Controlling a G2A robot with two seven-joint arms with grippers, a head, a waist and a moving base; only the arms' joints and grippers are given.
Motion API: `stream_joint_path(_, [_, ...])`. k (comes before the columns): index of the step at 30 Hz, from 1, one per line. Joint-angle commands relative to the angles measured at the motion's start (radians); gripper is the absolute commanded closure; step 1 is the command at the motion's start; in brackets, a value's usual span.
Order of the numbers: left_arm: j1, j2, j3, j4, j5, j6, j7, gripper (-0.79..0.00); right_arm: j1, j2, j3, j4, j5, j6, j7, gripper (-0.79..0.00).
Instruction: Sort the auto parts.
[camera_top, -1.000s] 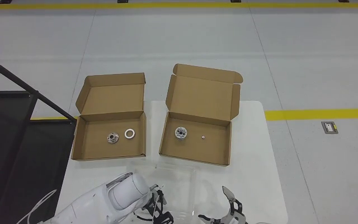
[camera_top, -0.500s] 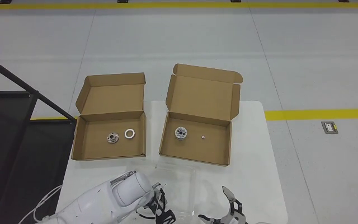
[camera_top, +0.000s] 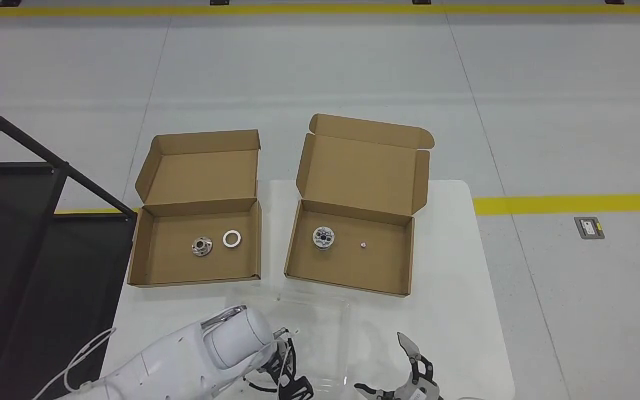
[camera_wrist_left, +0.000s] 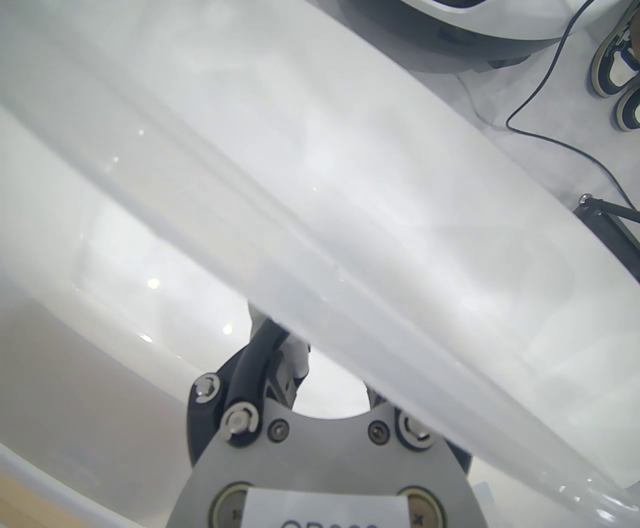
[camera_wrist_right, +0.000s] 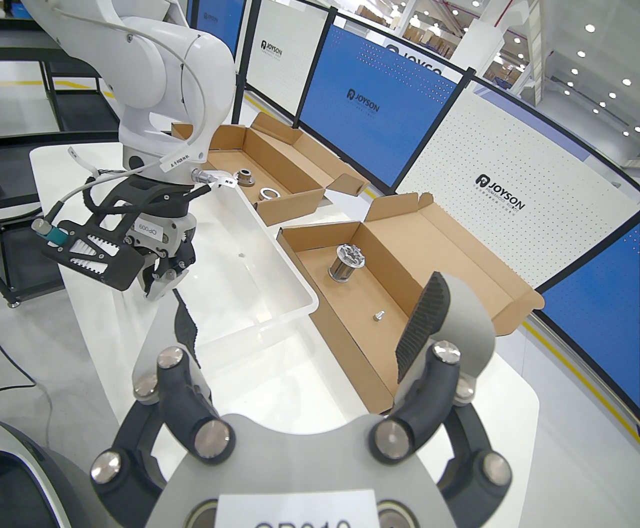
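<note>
Parts (camera_top: 323, 236): in boxes (camera_top: 345, 285), beyond tray (camera_wrist_right: 280, 315).
Right claw (camera_wrist_right: 310, 295): wide, empty, right of tray.
Left claw (camera_wrist_right: 161, 287): at tray; cannot tell grip.

**Counter** (camera_top: 455, 310): white top, rounded corners. Three containers lie directly on it.

1. **Left box** (camera_top: 160, 255): brown cardboard, on the far left part of the counter. Its lid is open and folded back on the far side.
2. **Right box** (camera_top: 385, 260): brown cardboard, on the far right part, turned slightly askew. Its lid is open and stands back on the far side. It is set apart from the left box.
3. **Bin** (camera_wrist_right: 235, 290): pale plastic, long and shallow, on the near middle part. One end lies just beside the right box's near wall.
</note>
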Motion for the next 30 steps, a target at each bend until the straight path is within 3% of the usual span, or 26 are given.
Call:
stream_joint_path(1, [0.001, -0.003, 0.000, 0.006, 0.003, 0.000, 0.001, -0.182, 0.000, 0.000, 0.000, 0.000, 0.000, 0.000, 0.000, -0.785])
stream_joint_path(4, [0.001, -0.008, 0.000, 0.012, 0.006, 0.000, 0.003, -0.080, 0.000, 0.000, 0.000, 0.000, 0.000, 0.000, 0.000, -0.785])
stream_joint_path(5, [0.001, -0.009, 0.000, 0.014, 0.007, 0.000, 0.003, -0.006, 0.000, 0.000, 0.000, 0.000, 0.000, 0.000, 0.000, -0.785])
stream_joint_path(11, [-0.007, -0.011, -0.002, 0.006, -0.009, 0.000, -0.008, 0.000, 0.000, 0.000, 0.000, 0.000, 0.000, 0.000, 0.000, -0.785])
stream_joint_path(16, [-0.002, 0.013, -0.048, -0.042, -0.054, 0.007, -0.026, 0.000, 0.000, 0.000, 0.000, 0.000, 0.000, 0.000, 0.000, -0.785])
stream_joint_path(21, [0.038, 0.076, -0.133, -0.113, -0.088, 0.103, 0.005, 0.000, 0.000, 0.000, 0.000, 0.000, 0.000, 0.000, 0.000, -0.785])
stream_joint_path(30, [0.194, 0.238, -0.345, -0.217, -0.121, 0.383, 0.154, 0.000, 0.000, 0.000, 0.000, 0.000, 0.000, 0.000, 0.000, -0.785])
